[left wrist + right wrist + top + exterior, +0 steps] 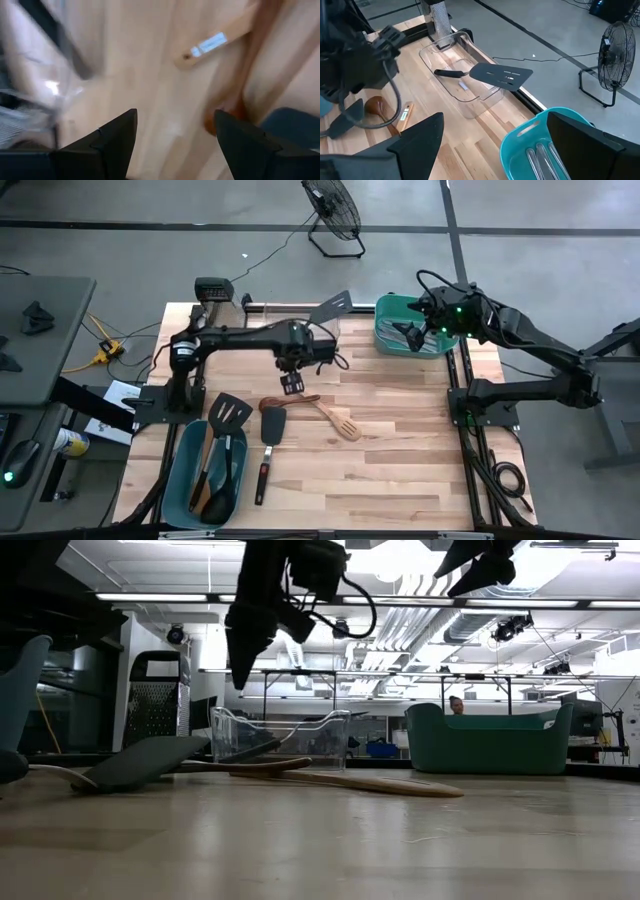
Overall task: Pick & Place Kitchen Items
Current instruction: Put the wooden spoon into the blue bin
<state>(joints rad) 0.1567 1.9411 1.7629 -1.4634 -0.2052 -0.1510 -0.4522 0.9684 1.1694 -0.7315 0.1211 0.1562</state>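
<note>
High view: left gripper (292,383) hung over the counter (400,450) centre, above a brown wooden spoon (290,402) and slotted wooden spatula (340,423); black turner (271,440) lay just nearer. More utensils filled the near-left teal tub (180,480). Right gripper (412,332) hovered above the far-right green tub (385,330).

Low view: wooden spatula and spoon lay flat before the clear bin (280,738).

Left wrist view: jaws part open, empty, above wooden handles.

Right wrist view: jaws wide apart, empty; black turner head (501,76) rested across the bin's rim; silvery pieces (540,157) lay in the tub.
</note>
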